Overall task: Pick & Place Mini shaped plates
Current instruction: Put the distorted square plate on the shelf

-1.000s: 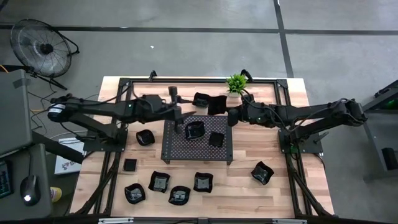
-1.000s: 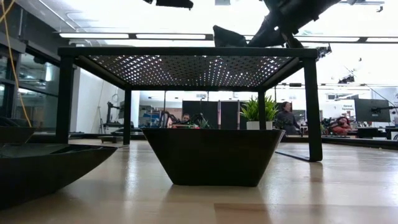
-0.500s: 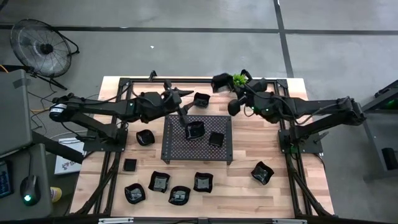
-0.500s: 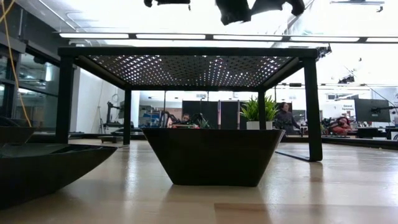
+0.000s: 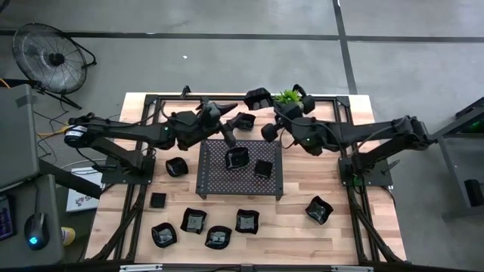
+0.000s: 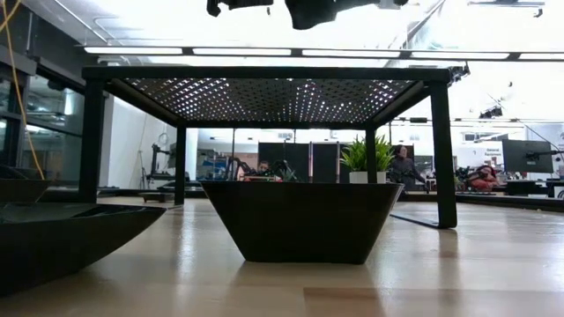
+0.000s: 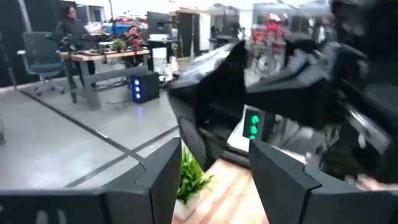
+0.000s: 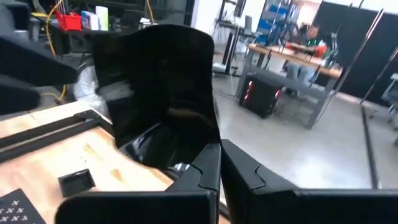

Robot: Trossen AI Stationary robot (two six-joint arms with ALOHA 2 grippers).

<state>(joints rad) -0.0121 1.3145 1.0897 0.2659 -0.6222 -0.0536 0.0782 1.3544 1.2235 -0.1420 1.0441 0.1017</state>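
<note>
Writing: none legible on the dishes, tray or arms; green lights glow on a computer tower in the background, seen from the left wrist.
Right gripper (image 5: pixel 261 99): raised near the table's far edge, just beside the plant (image 5: pixel 287 97); fingers (image 8: pixel 205 169) pinched tight on the rim of a glossy black dish, the held plate (image 8: pixel 163 93), which hangs well clear of the table.
Left gripper (image 5: pixel 227 130): raised over the far edge of the perforated tray (image 5: pixel 215 177), fingers (image 7: pixel 163 169) spread apart with nothing between them, pointed toward the held plate.
Plates on tray: two, one wavy-rimmed (image 5: pixel 237 158), one square (image 5: pixel 262 169), close together but apart.
Plate at far edge: one dish (image 5: pixel 245 120) sits between the two grippers, behind the tray.
Plates on table (image 5: pixel 302 185): one left of the tray (image 5: pixel 176 166); a small square one (image 5: pixel 157 200); four in a loose row along the near side (image 5: pixel 195 221); one alone at right (image 5: pixel 319 209).
Low view: a dish (image 6: pixel 302 220) stands right before the lens, the tray on its legs behind it.
Open room: bare wood right of the tray and along the table's right edge; the tray's left third is uncovered.
Edges: a black frame runs round the tabletop; both arm bases stand at the side edges.
</note>
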